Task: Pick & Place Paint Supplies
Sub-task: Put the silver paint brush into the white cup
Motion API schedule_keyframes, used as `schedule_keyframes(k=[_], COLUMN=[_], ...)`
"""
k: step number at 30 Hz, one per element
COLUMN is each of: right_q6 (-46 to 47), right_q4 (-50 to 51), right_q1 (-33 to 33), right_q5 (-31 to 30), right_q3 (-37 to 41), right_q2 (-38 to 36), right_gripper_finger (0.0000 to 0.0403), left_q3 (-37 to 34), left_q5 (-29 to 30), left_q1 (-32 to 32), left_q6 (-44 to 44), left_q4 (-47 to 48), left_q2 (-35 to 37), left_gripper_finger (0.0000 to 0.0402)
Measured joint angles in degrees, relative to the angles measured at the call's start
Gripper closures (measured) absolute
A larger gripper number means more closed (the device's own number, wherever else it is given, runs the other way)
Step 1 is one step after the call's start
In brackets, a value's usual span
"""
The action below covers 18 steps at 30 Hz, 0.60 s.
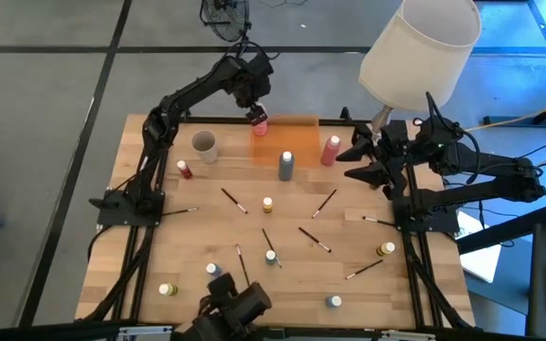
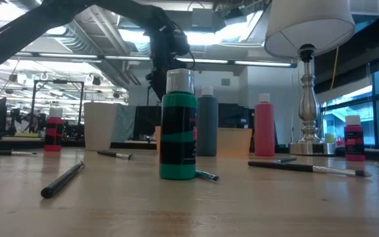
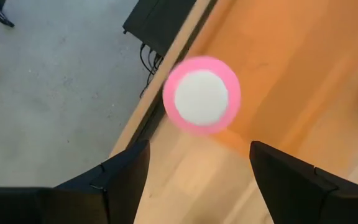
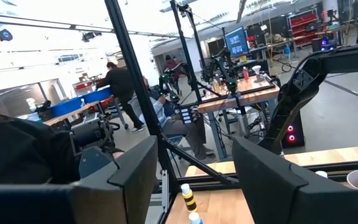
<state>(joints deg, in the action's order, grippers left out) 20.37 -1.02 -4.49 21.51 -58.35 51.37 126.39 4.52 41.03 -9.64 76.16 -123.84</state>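
My left gripper (image 3: 197, 155) is open and hangs over the far left corner of the orange tray (image 1: 301, 133). Directly below it stands a pink bottle (image 3: 201, 94), seen cap-first between the fingers and untouched. That bottle (image 1: 259, 124) stands on its base on the tray. On the table just off the tray's near edge stand the grey bottle (image 1: 285, 165) and, to the right, the second pink bottle (image 1: 331, 150). Small pots and thin dark brushes lie scattered over the table. My right gripper (image 4: 194, 155) is open and waits by the table's right edge (image 1: 351, 156).
A beige cup (image 1: 204, 144) stands left of the tray, with a white-lidded red pot (image 1: 185, 169) near it. A lamp (image 1: 420, 52) rises at the far right corner. A green pot (image 2: 177, 125) stands close to the low camera. People move in the room beyond.
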Motion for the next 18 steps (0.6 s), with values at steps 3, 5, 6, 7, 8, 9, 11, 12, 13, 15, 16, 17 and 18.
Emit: schedule_keyframes(k=[3,5,6,7,8,9,11,12,13,15,16,17,18], right_q6=[-0.2,-0.7,-1.0,-1.3,-1.3,-1.3,-1.3,-1.3,-1.3,-1.3,-1.3,-1.3,-1.3], right_q4=[-0.1,0.0,-0.1,0.0,0.0,0.0,-0.1,-0.1,-0.1,-0.6,-1.0,-1.1,-1.1], right_q1=[0.0,-0.1,-0.1,-0.1,-0.1,-0.1,-0.1,-0.1,-0.1,-0.2,-0.2,-0.2,-0.2], right_q5=[0.4,1.2,1.2,1.2,1.3,1.3,1.4,1.4,1.7,2.9,3.9,5.0,6.4], right_q3=[0.0,0.0,0.0,0.0,0.0,0.0,0.0,0.0,0.0,0.0,0.0,0.0,0.0], right_q2=[0.0,0.0,0.0,0.0,0.0,0.0,0.0,0.0,0.0,-0.1,-0.1,-0.2,-0.2], right_gripper_finger=[0.0190,0.0190,0.0190,0.0190,0.0190,0.0190,0.0190,0.0190,0.0190,0.0190,0.0190,0.0190,0.0190], left_q3=[0.0,0.0,0.0,0.0,0.0,0.0,0.0,0.0,0.0,0.0,0.0,0.0,0.0], left_q5=[0.3,0.1,0.0,-0.1,-0.2,-0.3,-0.4,-0.3,-0.4,-0.4,-0.7,-1.2,-1.6], left_q1=[-0.7,-1.4,-1.9,-2.5,-3.2,-3.9,-5.3,-6.2,-6.9,-8.6,-9.5,-10.3,-11.1], left_q6=[0.1,1.3,2.0,2.6,3.3,3.8,4.4,4.6,4.7,6.6,7.7,8.8,9.8], left_q4=[3.3,6.1,7.3,8.3,9.3,10.2,11.1,11.6,12.4,13.0,13.0,13.0,12.9], left_q2=[1.3,2.7,3.4,4.2,5.0,5.8,7.5,8.5,9.5,11.4,12.2,13.1,13.9], left_gripper_finger=[0.0129,0.0130,0.0130,0.0130,0.0130,0.0129,0.0128,0.0128,0.0128,0.0129,0.0129,0.0130,0.0130])
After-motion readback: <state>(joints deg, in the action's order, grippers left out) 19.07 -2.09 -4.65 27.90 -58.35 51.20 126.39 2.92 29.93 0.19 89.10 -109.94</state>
